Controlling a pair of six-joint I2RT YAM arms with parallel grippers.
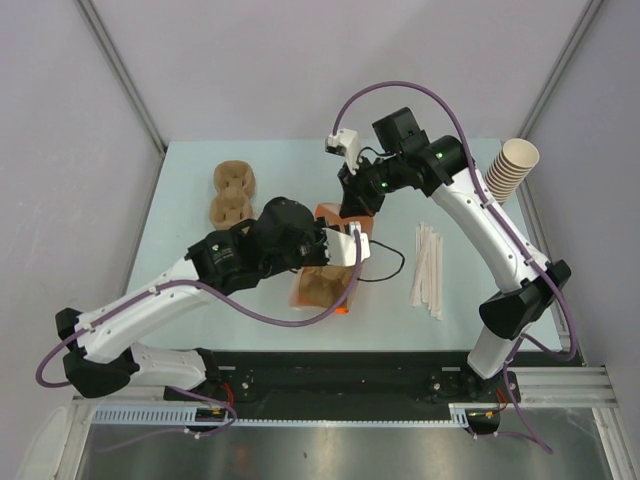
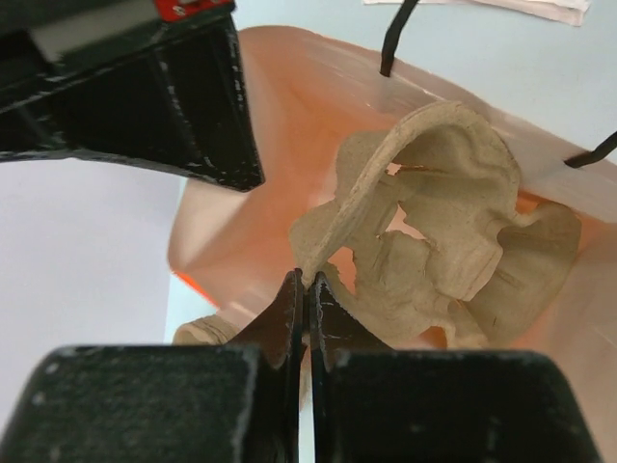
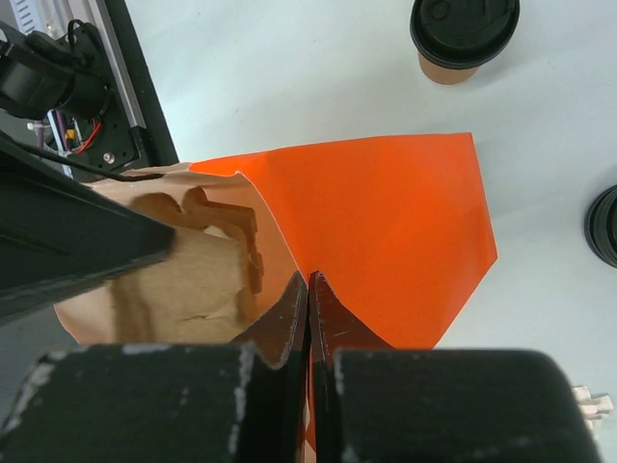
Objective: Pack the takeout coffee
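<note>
The takeout coffee (image 3: 463,34), a small brown cup with a black lid, stands on the table beyond the bag in the right wrist view; in the top view it is hidden. The orange bag (image 1: 345,303) lies mid-table with its mouth held apart. My left gripper (image 2: 307,280) is shut on the rim of a pulp cup carrier (image 2: 434,222) that sits inside the orange bag (image 2: 289,145). My right gripper (image 3: 308,278) is shut on the edge of the orange bag (image 3: 386,222). From above, the left gripper (image 1: 345,250) and the right gripper (image 1: 352,208) are close together over the bag.
Another pulp cup carrier (image 1: 232,195) lies at the back left. A stack of tan lidless cups (image 1: 510,168) leans at the right edge. Paper-wrapped straws (image 1: 428,268) lie right of the bag. A black lid (image 3: 605,227) shows at the right wrist view's edge.
</note>
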